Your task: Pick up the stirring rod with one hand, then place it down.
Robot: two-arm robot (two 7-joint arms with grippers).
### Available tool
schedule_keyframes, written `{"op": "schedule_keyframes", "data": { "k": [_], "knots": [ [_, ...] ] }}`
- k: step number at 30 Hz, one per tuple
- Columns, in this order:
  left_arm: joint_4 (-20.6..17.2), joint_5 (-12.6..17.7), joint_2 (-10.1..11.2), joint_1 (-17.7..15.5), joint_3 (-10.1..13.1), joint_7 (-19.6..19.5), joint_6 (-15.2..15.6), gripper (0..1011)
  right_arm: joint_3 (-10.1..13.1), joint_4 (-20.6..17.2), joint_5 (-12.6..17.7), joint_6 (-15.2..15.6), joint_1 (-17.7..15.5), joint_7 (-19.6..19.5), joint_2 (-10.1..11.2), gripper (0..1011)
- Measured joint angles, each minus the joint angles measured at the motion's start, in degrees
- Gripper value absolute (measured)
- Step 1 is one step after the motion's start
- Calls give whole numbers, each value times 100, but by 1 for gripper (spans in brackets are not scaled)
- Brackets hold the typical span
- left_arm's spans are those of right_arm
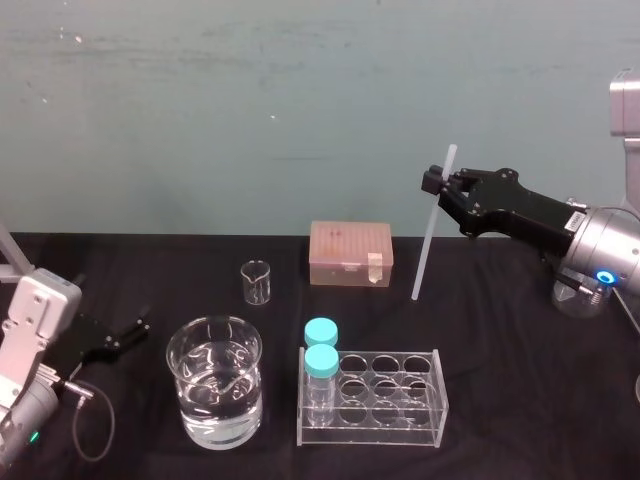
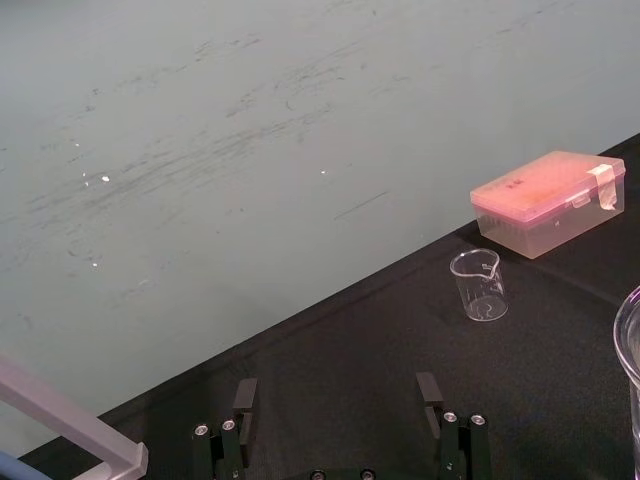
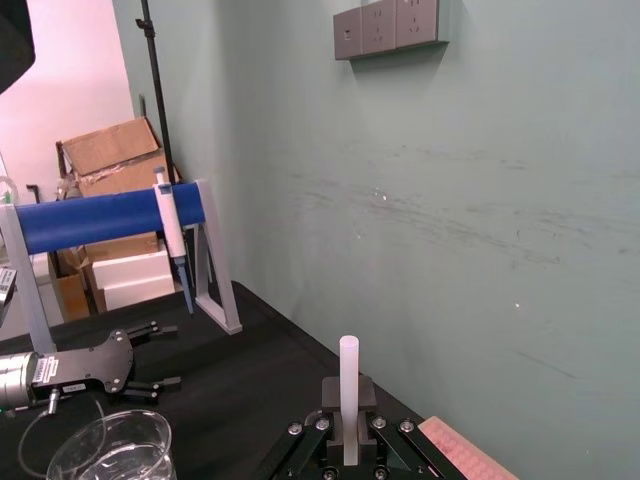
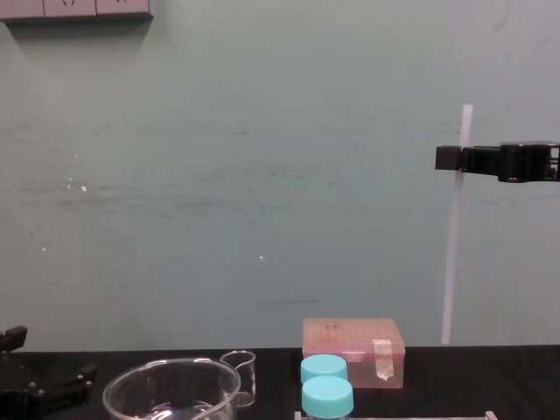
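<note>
The right gripper point(image 1: 441, 184) is clamped on the long, thin, white stirring rod point(image 1: 428, 240) just below its upper end. It holds the rod nearly upright, lifted over the right rear part of the table. In the chest view the rod's lower tip shows against the wall, clear of the surface. Near the rod, to its left, sits a pale pink lidded plastic box point(image 1: 350, 253) with a strip of tape on its front, and further left a small clear glass beaker point(image 1: 256, 282). Nearer the robot stands a clear acrylic rack point(image 1: 400, 422) with two blue-capped bottles point(image 1: 321, 333) in its left-hand column. Just beside the rack, to its left, is a wide glass beaker point(image 1: 214, 392) partly filled with water. The left gripper point(image 1: 140, 333) lies low at the table's left side, its fingers point(image 2: 245, 398) spread apart and holding nothing. A black surface point(image 1: 520, 380) covers the table, which ends against a scuffed teal wall point(image 1: 250, 100). The right wrist view shows wall sockets point(image 3: 390, 28) high on that wall. At the table's far left end it shows a blue tube on a white frame point(image 3: 110, 218) with a pipette point(image 3: 172, 235) hanging from it, and cardboard boxes point(image 3: 105, 150) behind.
</note>
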Motion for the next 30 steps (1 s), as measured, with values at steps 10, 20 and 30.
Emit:
{"op": "schedule_keyframes", "data": {
  "k": [10,20,30],
  "knots": [
    [0,0,0,0,0,0,0,1005,-2,0,4,4,0,0,3,73],
    [0,0,0,0,0,0,0,1005,-1,0,6,4,0,0,3,73],
    [0,0,0,0,0,0,0,1005,-1,0,6,4,0,0,3,73]
  ]
}}
